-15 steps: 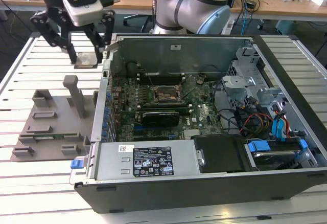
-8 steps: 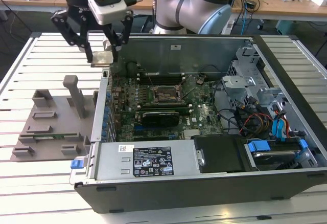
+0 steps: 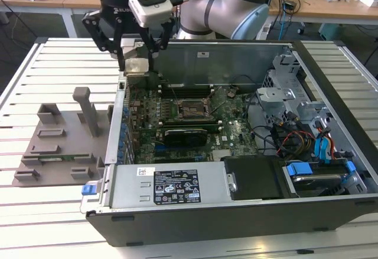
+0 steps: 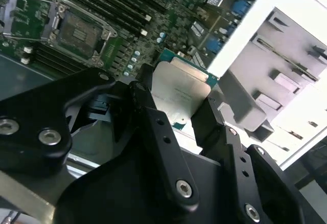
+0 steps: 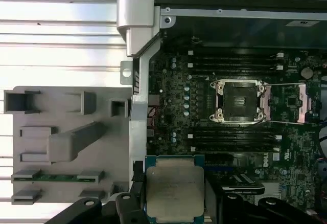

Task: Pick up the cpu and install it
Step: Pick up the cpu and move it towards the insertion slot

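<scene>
The cpu (image 3: 136,65) is a small square chip with a pale silver top and a green rim, held in the air between my gripper's (image 3: 137,67) two black fingers. It hangs over the open computer case's wall on the exterior view's left, near the back corner. Both wrist views show the cpu (image 4: 179,88) (image 5: 174,188) clamped by its edges in the gripper (image 4: 176,106) (image 5: 176,203). The dark socket (image 3: 192,110) (image 4: 76,29) (image 5: 239,101) lies on the green motherboard with its metal frame swung open, some way off from the chip.
The computer case (image 3: 207,223) lies open on a slatted white table. Inside are a black graphics card (image 3: 185,135), a power supply (image 3: 171,185), drive cages and cables (image 3: 295,135). A grey fixture tray (image 3: 59,146) with upright holders sits beside the case on the exterior view's left.
</scene>
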`<state>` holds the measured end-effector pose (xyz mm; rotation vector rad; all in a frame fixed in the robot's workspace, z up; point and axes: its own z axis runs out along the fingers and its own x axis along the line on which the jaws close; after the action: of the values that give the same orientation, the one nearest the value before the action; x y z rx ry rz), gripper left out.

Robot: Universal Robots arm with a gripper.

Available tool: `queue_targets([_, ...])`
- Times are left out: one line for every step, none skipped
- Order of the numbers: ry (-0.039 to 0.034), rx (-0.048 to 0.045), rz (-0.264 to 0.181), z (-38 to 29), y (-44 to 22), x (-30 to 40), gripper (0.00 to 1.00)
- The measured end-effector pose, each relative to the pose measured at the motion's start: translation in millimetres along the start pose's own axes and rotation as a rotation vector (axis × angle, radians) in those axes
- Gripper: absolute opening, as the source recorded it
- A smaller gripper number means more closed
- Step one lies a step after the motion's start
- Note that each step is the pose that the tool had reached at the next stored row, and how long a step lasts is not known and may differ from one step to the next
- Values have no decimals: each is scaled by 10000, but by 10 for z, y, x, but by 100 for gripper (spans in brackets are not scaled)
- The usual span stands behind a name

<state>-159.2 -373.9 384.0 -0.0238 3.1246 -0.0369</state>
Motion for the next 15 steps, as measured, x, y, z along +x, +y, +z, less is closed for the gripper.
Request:
queue_targets([2,0,-2,1,4,-39,55])
queue_targets([4,-1,-1,3,10,-89,55])
queue_targets([5,-1,0,4,14,-121,55])
queue_targets([6,-1,0,5,18,-156,55])
queue_targets([9,-1,-1,6,21,-194,55])
queue_targets([10,0,-3,7,24,-236,55])
queue_targets([11,-1,-1,8,26,-264,55])
queue_targets([13,-1,0,9,30,-317,55])
queue_targets([17,0,-3,13,36,-402,55])
queue_targets([18,0,-1,15,38,-440,55])
queue_targets([20,0,0,17,41,-472,55])
queue_targets([22,0,-1,19,43,-509,55])
queue_targets([24,1,-3,20,45,-540,55])
queue_targets([26,0,-1,26,49,-599,55])
queue_targets([29,1,-2,32,50,-640,55])
